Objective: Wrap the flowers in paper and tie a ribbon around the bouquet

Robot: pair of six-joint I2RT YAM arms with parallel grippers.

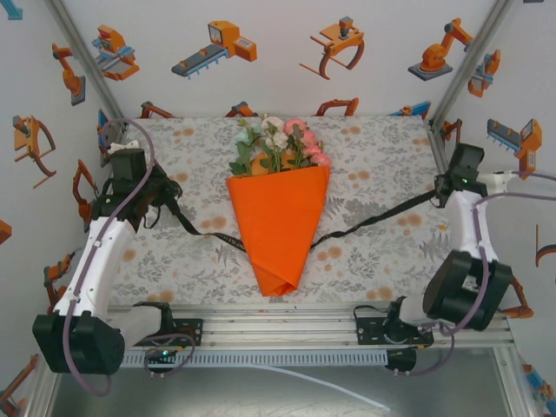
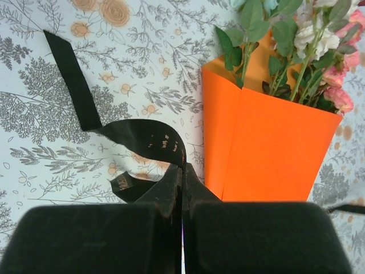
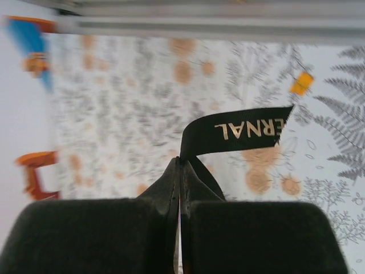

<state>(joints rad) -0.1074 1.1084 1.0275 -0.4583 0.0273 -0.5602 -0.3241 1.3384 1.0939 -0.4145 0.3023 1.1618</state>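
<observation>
**A:** What are the fingers doing?

**B:** The left fingers (image 2: 182,171) are pressed shut on 1 end of the black ribbon (image 2: 142,136), which curls up out of them. The right fingers (image 3: 179,165) are shut on the other end, with a short printed tail poking out past them.

**A:** Where does the ribbon run from there?

**B:** From each side it slopes inward across the worktop (image 1: 382,156), left to right. It vanishes at both edges of the orange paper (image 1: 274,252), so I judge it passes underneath, at the narrow lower half.

**A:** And how does the bouquet lie?

**B:** The bouquet (image 1: 278,200) lies flat in the middle, between the 2 arms. Its long axis runs near to far, crossing the ribbon, with its point toward the arm bases and the flowers (image 1: 276,139) at the far end. The left fingers are somewhat nearer to it than the right.

**A:** How many of each thing?

**B:** 1 bouquet, 1 sheet of paper, 1 ribbon and 2 held ends. The blooms are too bunched to count.
</observation>
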